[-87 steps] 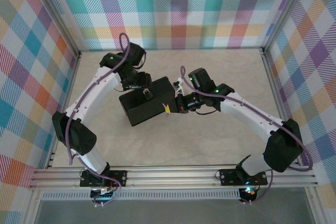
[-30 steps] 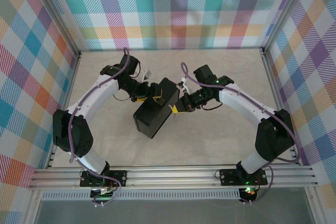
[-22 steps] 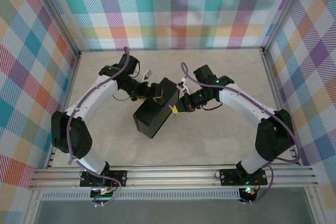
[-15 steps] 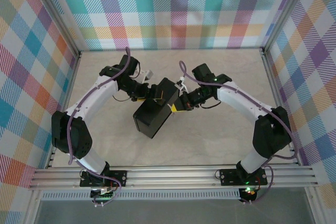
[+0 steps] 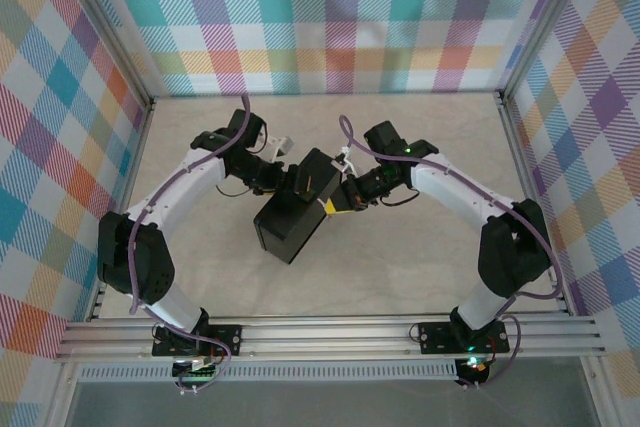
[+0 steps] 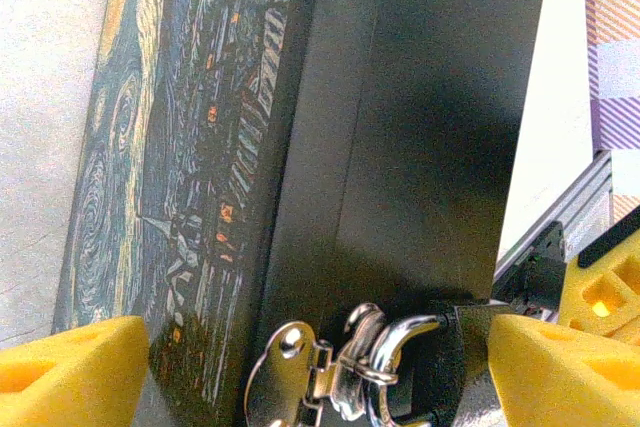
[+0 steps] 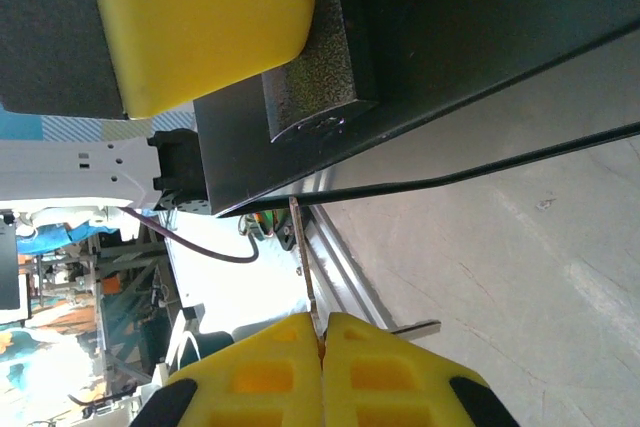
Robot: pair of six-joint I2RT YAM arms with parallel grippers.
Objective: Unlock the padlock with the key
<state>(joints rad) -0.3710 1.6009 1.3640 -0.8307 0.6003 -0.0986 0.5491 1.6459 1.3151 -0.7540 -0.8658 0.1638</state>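
The dark starry-night tin [image 5: 290,222] stands tilted at mid-table. My left gripper [image 5: 290,179] straddles its far end; the yellow pads [image 6: 70,372] press the painted lid on one side and the padlock side on the other. The padlock [image 6: 465,367] hangs by its silver shackle from the tin's hasp [image 6: 290,377], its body looking dark in shadow. My right gripper [image 7: 322,332] is shut on the key [image 7: 308,267], a thin blade pointing up at the tin's lower edge [image 7: 480,7]. The padlock body [image 7: 310,87] sits just under the left pad there, apart from the key tip.
A thin black edge [image 7: 500,162] runs along the bottom of the tin. Aluminium rails [image 5: 330,332] line the near edge and plaid walls close in the other sides. Bare tabletop [image 5: 400,267] lies in front of the tin.
Since the earliest frame the left gripper has swung the tin round and tilted it. Over the last second the right gripper with the key has edged left, closer to the tin.
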